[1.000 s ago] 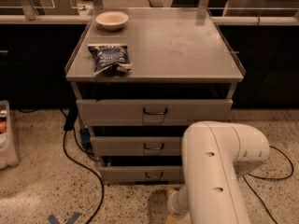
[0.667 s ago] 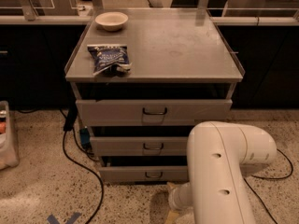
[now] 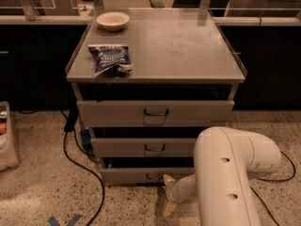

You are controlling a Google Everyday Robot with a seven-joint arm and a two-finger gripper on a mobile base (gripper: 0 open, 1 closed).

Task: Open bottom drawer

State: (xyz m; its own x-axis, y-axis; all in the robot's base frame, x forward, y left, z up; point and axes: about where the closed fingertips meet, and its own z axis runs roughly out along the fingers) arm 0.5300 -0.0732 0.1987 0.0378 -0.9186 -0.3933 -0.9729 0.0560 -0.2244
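The bottom drawer is the narrowest, lowest grey front of the three-drawer cabinet, and it looks shut or nearly shut. Its small dark loop handle sits at centre. My gripper reaches in from the right, low above the floor and just right of the handle. Its fingers are spread: the upper fingertip is against the drawer front by the handle, and the lower one points down at the floor. It holds nothing. My white arm covers the drawer's right end.
The mid-width drawer and the widest top drawer are above. A blue snack bag and a white bowl lie on the cabinet top. A black cable runs across the floor at left. A white bin stands at far left.
My arm has shifted right and the gripper has come out from under it, moving over to the bottom drawer's handle. The drawers have not moved.
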